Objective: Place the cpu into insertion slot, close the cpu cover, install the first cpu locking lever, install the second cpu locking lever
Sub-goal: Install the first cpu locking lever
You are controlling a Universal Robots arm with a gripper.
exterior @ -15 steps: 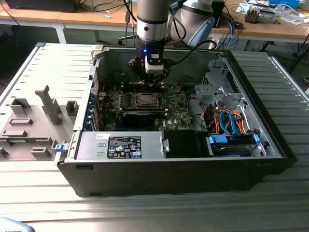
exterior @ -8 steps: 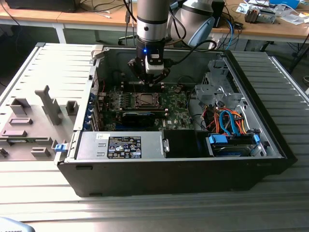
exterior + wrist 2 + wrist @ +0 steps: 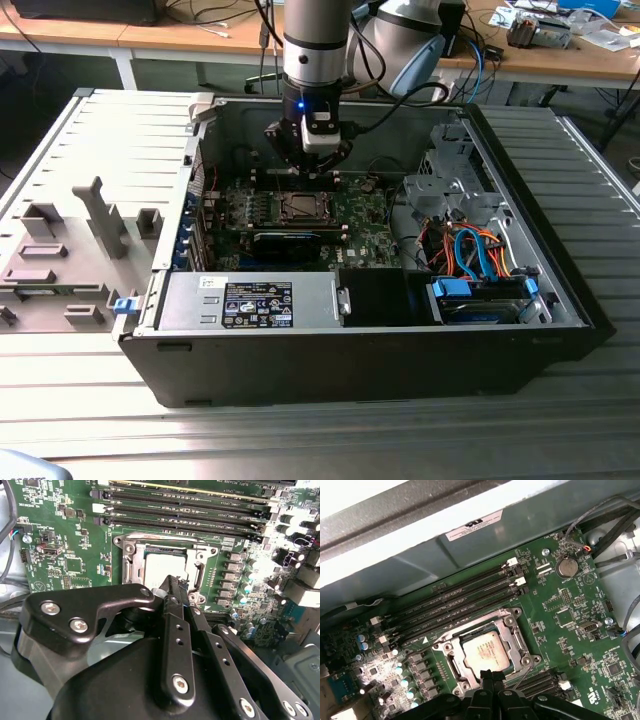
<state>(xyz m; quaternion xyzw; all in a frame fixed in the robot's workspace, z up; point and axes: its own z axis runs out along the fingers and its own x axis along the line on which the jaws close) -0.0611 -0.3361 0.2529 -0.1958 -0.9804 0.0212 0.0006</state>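
Silvery-grey square cpu (image 3: 486,651) seated in metal-rimmed insertion slot (image 3: 517,641) — thin silvery cpu cover (image 3: 131,566) apparently down. Black gripper (image 3: 488,676) pressed together just above socket edge — keep descent slow, aligned on lever.

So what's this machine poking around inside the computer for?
A robot arm has its claw lowered into an open computer case, right at the edge of the insertion slot on the green motherboard. The cpu already sits in that slot, its silvery top showing through the cpu cover framing it.
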